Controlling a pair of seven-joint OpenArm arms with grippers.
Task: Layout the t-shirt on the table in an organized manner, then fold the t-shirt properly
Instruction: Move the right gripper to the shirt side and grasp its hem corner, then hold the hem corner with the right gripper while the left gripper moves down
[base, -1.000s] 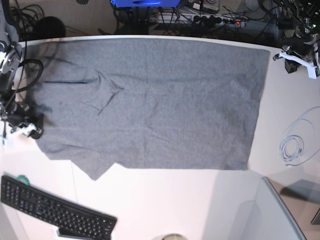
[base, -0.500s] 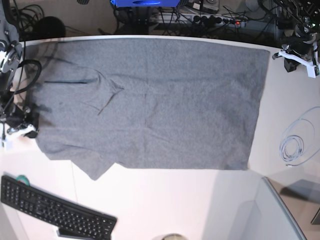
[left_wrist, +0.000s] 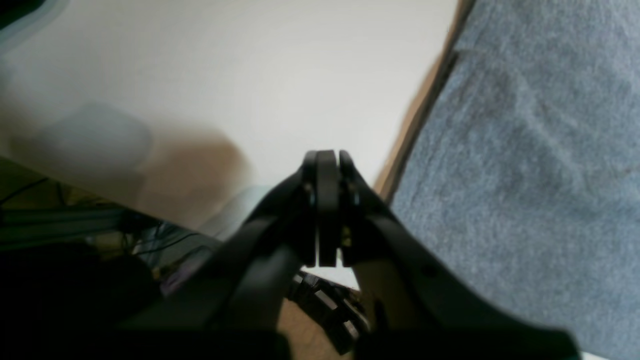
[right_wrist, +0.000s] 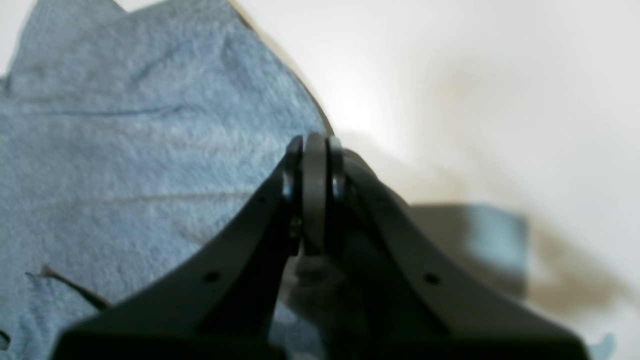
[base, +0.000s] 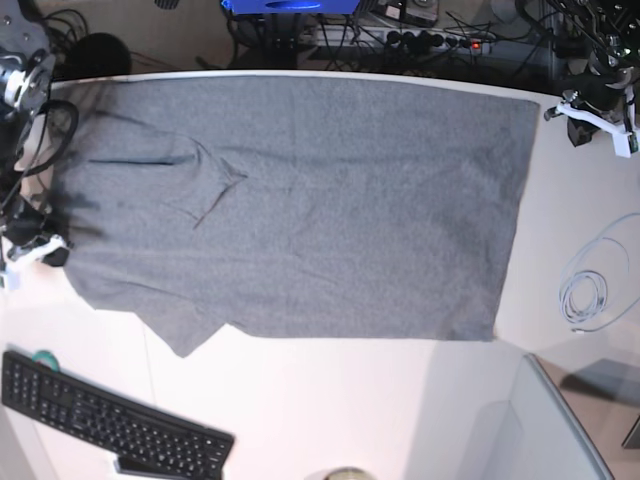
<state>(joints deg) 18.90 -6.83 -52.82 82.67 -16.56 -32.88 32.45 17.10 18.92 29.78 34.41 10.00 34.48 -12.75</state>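
Lying spread across the white table (base: 330, 400), the grey t-shirt (base: 300, 200) awaits folding; the right gripper (right_wrist: 314, 150) pinches its left edge for straightening, the left gripper (left_wrist: 327, 165) clenched empty far right.

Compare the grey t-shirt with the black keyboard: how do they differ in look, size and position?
The plain heather-grey knit t-shirt is soft cloth spread flat, with some creases; the black keyboard is rigid, with rows of keys. The t-shirt is far larger, covering most of the table's far half; the keyboard is small, at a near corner. The t-shirt lies square to the far edge; the keyboard sits at a slant. Both rest on the white table.
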